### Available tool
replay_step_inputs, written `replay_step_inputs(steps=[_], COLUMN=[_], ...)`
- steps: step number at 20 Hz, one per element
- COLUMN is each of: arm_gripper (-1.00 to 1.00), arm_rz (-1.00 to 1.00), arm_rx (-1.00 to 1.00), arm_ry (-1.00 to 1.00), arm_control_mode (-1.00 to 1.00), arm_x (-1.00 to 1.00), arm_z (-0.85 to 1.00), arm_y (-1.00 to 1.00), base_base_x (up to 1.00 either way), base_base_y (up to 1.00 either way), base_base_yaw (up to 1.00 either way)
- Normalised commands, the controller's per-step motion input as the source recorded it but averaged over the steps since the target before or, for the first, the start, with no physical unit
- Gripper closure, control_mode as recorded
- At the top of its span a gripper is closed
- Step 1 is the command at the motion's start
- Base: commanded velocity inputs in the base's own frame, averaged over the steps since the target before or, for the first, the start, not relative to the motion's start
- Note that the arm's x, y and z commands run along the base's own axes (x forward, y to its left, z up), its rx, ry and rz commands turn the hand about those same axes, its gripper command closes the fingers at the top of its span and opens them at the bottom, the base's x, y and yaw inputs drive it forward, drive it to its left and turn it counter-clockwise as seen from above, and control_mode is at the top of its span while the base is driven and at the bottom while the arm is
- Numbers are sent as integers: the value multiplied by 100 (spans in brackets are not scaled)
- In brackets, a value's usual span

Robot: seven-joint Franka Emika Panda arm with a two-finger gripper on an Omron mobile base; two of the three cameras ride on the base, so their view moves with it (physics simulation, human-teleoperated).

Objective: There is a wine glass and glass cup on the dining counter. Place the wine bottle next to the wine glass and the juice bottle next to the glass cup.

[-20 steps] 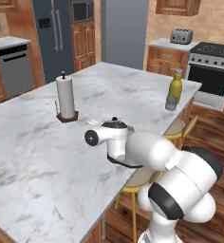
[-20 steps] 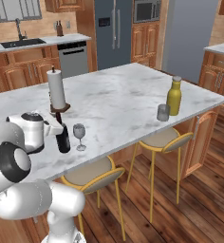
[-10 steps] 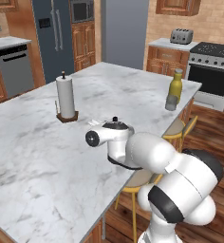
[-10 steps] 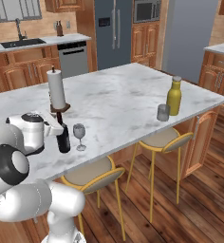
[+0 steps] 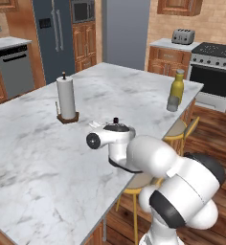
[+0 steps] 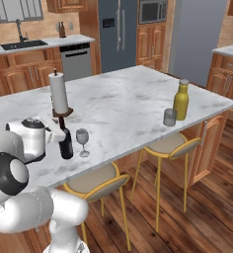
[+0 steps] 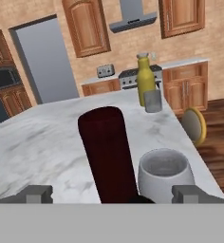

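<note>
- The dining counter (image 6: pixel 138 94) spreads out under me, a broad slab of white-grey marble on wooden cabinets, with yellow-legged stools (image 6: pixel 170 146) tucked along its near edge.
- A paper towel roll (image 5: pixel 66 98) stands upright on its wooden holder, well in from the edge and behind the wine bottle in the right base view.
- The wine bottle (image 6: pixel 65 141) stands upright near the counter's front edge; in my hand view its dark red cap (image 7: pixel 107 152) rises right between my fingertips.
- The juice bottle (image 6: pixel 180 100) stands upright at the far end of the counter, well apart from the wine bottle.
- The wine glass (image 6: pixel 82 141) stands just beside the wine bottle, on its right in the right base view.
- The glass cup (image 6: pixel 170 117) sits just beside the juice bottle, in front of it.
- My gripper (image 7: pixel 111 193) hangs spread wide, a finger on each side of the bottle's neck, gripping nothing.
</note>
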Motion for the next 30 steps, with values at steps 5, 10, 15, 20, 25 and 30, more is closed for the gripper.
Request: replay_step_inputs(steps=[5, 10, 15, 20, 25, 30], arm_gripper=[-100, -100, -100, -100, -100, -100], arm_rz=[0, 0, 1, 5, 15, 14], arm_rx=[0, 0, -1, -3, -11, -6], arm_ry=[0, 0, 0, 0, 5, 17], arm_control_mode=[-100, -100, -100, -100, -100, -100], arm_x=[-17, -22, -17, -16, -29, -34], arm_z=[0, 0, 8, 20, 16, 14], arm_y=[0, 5, 2, 5, 3, 4], base_base_x=[0, 0, 0, 0, 0, 0], base_base_y=[0, 0, 0, 0, 0, 0], base_base_yaw=[0, 0, 0, 0, 0, 0])
